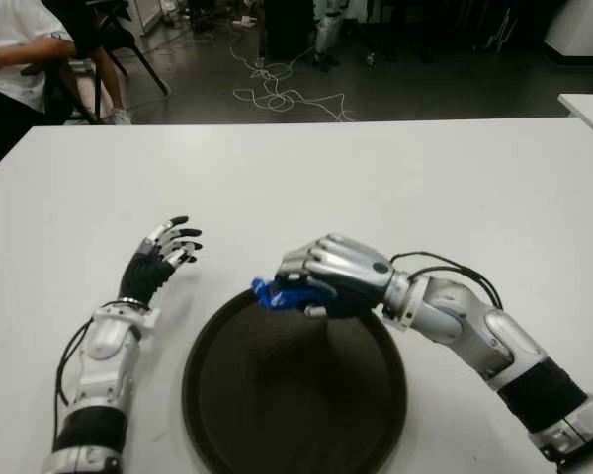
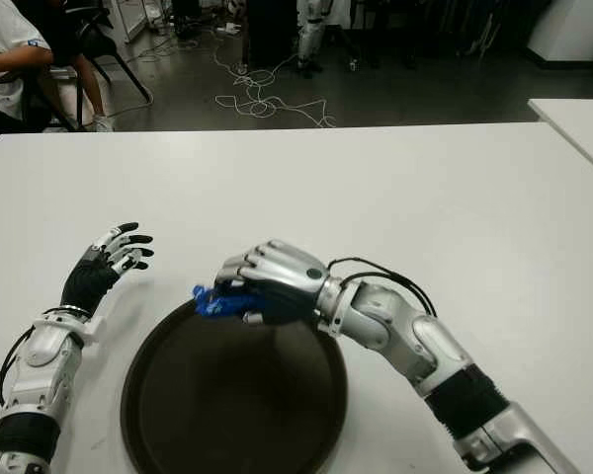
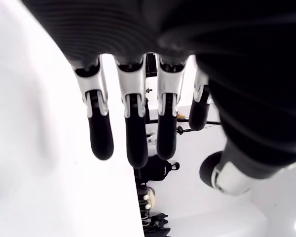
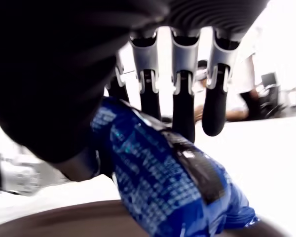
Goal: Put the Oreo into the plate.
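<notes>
My right hand (image 1: 321,276) grips crinkly blue Oreo (image 1: 277,294) pkt over round dark plate (image 1: 208,395) rim. Left hand (image 1: 163,255) beside plate, fingers spread, holding nothing.

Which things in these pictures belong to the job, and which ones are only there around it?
Part of the job:
- Oreo pack, blue, held in the right hand over the plate's far rim
- plate, dark and round

Not part of it:
- left hand, open, left of the plate
- white table
- cables on the floor
- seated person

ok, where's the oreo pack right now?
The Oreo pack is gripped in the right hand, over the far rim of the plate, near the table's middle.
</notes>
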`<action>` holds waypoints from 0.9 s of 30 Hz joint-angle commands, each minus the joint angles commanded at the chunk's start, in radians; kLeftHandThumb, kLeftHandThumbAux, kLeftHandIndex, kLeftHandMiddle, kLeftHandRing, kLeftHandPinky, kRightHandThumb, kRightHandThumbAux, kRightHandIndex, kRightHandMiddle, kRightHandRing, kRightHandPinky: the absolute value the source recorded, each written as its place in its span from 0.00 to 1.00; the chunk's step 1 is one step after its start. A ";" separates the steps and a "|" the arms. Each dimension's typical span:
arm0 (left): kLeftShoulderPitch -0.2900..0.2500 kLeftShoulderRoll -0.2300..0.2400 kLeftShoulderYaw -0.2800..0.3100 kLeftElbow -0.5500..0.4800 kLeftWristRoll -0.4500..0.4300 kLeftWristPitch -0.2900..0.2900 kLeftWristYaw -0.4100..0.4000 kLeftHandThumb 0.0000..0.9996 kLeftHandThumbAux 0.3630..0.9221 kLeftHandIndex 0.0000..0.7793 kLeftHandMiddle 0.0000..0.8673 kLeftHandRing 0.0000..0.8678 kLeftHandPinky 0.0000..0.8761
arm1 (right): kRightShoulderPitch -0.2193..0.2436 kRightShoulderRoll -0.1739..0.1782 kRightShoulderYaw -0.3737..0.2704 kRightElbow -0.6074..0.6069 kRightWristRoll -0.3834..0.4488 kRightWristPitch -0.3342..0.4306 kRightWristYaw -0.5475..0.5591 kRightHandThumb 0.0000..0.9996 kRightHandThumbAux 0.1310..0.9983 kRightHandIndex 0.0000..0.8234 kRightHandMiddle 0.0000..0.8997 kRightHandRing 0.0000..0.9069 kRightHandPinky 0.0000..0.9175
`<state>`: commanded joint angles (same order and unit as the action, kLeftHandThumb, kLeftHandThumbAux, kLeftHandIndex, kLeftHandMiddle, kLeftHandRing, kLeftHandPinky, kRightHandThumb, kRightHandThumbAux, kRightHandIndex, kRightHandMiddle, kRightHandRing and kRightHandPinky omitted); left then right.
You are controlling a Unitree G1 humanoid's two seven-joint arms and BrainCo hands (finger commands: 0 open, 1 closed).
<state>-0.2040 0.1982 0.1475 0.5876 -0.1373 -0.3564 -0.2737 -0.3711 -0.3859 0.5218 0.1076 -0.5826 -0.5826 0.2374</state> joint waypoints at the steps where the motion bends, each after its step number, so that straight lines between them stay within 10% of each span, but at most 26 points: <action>1: 0.000 0.000 0.000 0.000 0.001 0.001 0.001 0.10 0.51 0.23 0.35 0.36 0.40 | -0.001 0.001 0.002 0.001 0.010 -0.003 0.013 0.69 0.69 0.52 0.83 0.84 0.82; 27: -0.011 0.005 0.000 0.029 0.007 -0.020 -0.006 0.09 0.52 0.23 0.34 0.35 0.37 | 0.040 0.060 -0.030 -0.013 0.211 0.016 0.167 0.70 0.69 0.53 0.86 0.87 0.85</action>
<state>-0.2146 0.2030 0.1473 0.6167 -0.1298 -0.3763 -0.2799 -0.3307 -0.3258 0.4915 0.0945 -0.3720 -0.5663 0.4046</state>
